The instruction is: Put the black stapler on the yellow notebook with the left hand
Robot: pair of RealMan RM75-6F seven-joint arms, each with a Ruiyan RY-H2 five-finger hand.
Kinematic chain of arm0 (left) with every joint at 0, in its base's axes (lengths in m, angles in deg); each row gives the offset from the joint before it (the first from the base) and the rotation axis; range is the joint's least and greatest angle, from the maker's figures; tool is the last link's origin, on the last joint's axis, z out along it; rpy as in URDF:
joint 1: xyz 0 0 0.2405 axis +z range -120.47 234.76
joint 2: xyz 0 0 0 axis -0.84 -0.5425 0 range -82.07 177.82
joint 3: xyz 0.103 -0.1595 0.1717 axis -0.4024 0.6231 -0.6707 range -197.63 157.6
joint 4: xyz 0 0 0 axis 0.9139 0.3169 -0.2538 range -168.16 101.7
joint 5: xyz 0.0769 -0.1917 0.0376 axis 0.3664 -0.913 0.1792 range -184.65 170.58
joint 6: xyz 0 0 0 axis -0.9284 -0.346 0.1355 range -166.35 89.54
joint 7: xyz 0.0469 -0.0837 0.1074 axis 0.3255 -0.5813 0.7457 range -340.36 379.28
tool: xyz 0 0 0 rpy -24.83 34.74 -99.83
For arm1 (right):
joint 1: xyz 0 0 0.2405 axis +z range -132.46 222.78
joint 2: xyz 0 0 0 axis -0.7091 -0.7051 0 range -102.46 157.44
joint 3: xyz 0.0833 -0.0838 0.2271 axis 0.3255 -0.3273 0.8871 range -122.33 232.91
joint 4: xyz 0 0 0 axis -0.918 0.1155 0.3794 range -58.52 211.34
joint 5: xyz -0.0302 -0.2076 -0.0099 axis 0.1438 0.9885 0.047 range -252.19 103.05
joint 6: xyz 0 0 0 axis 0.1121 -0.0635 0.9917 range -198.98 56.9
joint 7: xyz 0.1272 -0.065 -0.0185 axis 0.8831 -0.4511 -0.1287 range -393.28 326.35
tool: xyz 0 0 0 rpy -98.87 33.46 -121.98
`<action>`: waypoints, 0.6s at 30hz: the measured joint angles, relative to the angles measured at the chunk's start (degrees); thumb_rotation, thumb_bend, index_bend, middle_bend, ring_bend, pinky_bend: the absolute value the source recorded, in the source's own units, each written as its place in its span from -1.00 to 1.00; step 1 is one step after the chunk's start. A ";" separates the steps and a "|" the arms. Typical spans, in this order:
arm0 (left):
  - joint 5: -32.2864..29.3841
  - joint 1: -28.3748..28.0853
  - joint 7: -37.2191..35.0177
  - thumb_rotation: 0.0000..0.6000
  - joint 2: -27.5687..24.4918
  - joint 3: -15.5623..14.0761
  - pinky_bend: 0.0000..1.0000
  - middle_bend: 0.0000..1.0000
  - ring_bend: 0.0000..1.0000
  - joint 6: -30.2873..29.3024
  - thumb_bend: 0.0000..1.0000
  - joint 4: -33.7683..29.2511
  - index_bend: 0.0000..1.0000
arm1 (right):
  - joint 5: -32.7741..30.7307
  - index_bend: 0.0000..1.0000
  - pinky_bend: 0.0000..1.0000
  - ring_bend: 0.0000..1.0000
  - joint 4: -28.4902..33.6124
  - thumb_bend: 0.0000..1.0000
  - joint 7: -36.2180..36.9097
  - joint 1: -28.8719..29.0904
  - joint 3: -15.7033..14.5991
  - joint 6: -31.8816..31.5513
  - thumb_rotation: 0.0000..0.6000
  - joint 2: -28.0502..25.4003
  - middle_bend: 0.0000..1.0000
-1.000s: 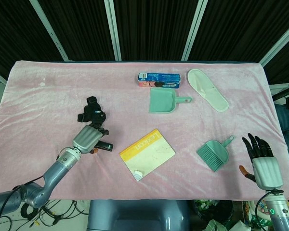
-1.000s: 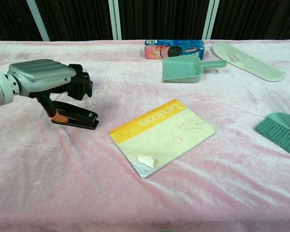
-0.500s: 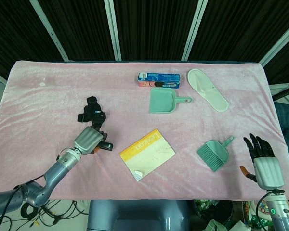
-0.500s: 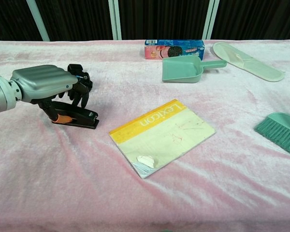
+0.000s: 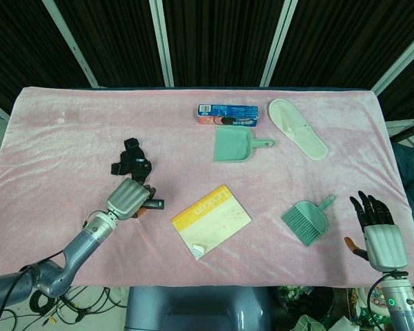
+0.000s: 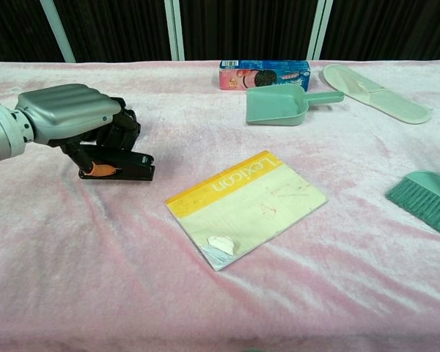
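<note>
Left hand: curled over black stapler, gripping it for lifting; stapler just off desk.
Yellow notebook: lay flat, awaiting stapler.
Right hand: open, idle.

Left hand with ribbed silver-grey back, black fingers, silver jointed forearm, right hand alike, green-lit wrist

Table layout
Stapler under left hand, left of notebook; dustpan behind, toward far edge.

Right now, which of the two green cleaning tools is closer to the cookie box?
The dustpan, right beside the cookie box; the hand brush lies far nearer the table's front.
</note>
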 measured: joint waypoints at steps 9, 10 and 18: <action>-9.53 -2.30 7.28 1.00 -0.70 5.26 0.26 0.31 0.03 0.00 -0.15 -8.90 0.16 | -0.17 -0.94 -0.79 -0.92 -0.10 -0.71 -0.49 -0.10 0.13 0.16 1.00 0.14 -1.00; -11.45 -2.76 8.26 1.00 -0.71 5.92 0.27 0.31 0.03 0.11 -0.15 -9.71 0.16 | -0.20 -0.94 -0.79 -0.92 -0.15 -0.71 -0.51 -0.10 0.14 0.22 1.00 0.17 -1.00; -31.36 -8.35 15.61 1.00 0.00 11.10 0.31 0.31 0.03 0.65 -0.15 -14.74 0.17 | -0.28 -0.94 -0.79 -0.92 -0.48 -0.71 -1.04 -0.05 0.28 0.44 1.00 0.39 -1.00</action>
